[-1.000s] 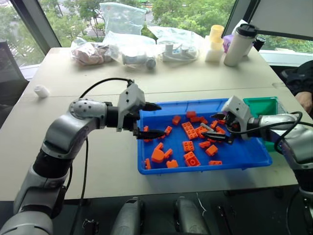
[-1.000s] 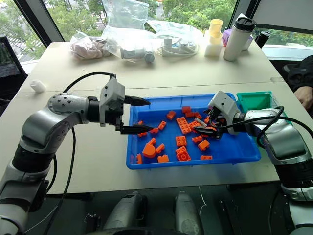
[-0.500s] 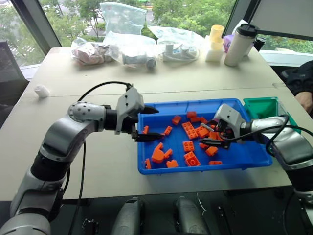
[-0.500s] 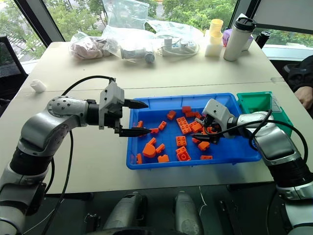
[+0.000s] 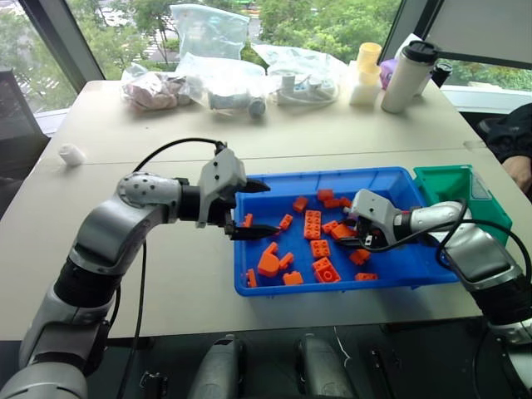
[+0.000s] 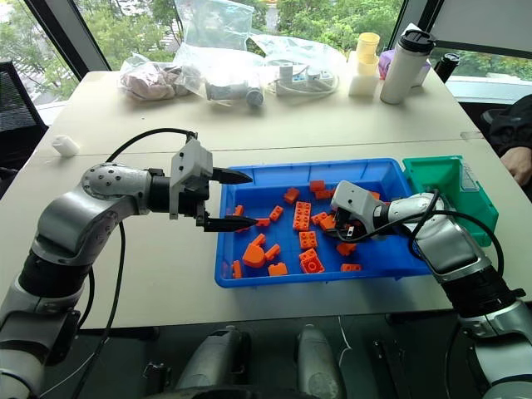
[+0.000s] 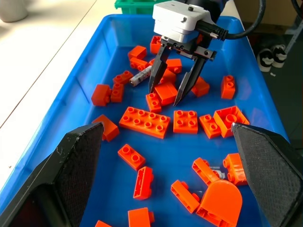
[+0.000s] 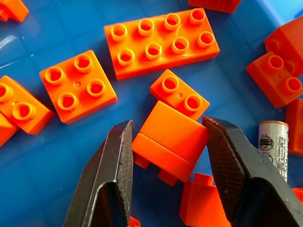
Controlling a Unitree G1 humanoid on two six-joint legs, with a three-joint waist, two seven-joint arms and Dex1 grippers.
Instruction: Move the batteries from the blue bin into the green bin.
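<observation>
The blue bin (image 5: pixel 324 174) holds many orange bricks. One grey battery (image 7: pixel 140 76) lies among them toward the bin's far right, also seen as the battery (image 8: pixel 274 146) just outside one finger of my right gripper. My right gripper (image 7: pixel 164 94) is down in the brick pile, with its fingers (image 8: pixel 113 175) pressed against both sides of an orange brick (image 8: pixel 173 137) that rests on the bin floor. My left gripper (image 5: pixel 266 209) hovers open and empty over the bin's left end. The green bin (image 5: pixel 449 179) stands against the blue bin's right end.
Along the table's far side stand a white bottle with a black lid (image 5: pixel 407 75), yellow cups (image 5: pixel 366 71) and plastic bags (image 5: pixel 224 83). A small white object (image 5: pixel 71 154) lies far left. A person's arm (image 5: pixel 519 141) shows at the right edge.
My right gripper has moved left and down into the bricks, and its jaws have narrowed from wide open to around one orange brick. The left arm has stayed still.
</observation>
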